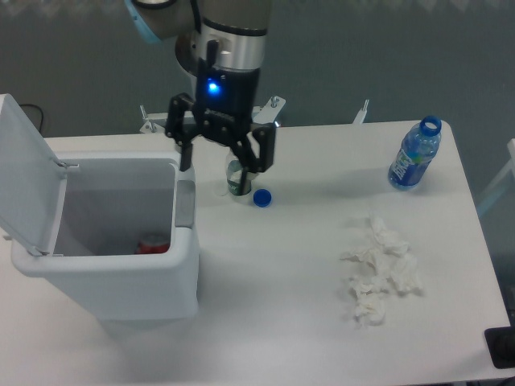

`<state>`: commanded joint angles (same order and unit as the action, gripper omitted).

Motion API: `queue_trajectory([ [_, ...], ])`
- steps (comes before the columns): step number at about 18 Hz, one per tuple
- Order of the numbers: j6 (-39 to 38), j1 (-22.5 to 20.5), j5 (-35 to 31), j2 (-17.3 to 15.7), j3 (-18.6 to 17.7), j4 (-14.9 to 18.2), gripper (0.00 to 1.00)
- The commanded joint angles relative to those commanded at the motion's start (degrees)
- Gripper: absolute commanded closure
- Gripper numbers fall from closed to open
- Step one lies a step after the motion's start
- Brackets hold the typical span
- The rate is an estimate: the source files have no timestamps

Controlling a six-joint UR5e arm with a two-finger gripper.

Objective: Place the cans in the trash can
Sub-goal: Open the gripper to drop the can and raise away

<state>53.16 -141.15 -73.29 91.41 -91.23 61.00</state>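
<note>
Your tool [224, 158] hangs with its black fingers spread apart and empty, near the table's [306, 265] back edge, just over a small clear bottle [236, 178]. To its right, the shiny red can [152, 243] lies at the bottom of the white rectangular plastic trash can [145, 277], whose flat lid [28, 173] stands open.

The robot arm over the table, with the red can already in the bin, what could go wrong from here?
Two risks, both judgement calls. The gripper, jaws open and empty, hangs right over the small clear plastic bottle beside the loose blue bottle cap; a low move could tip the bottle or sweep the cap away. The large white plastic trash can stands lid-open near the arm's path, so a sideways swing might clip its rim. The crushed red metal can lies inside.
</note>
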Motion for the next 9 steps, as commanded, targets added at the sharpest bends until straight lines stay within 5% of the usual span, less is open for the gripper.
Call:
queue_trajectory([
  [9, 12.23, -3.51, -5.11, 1.76, -0.7, -0.7, 0.0],
])
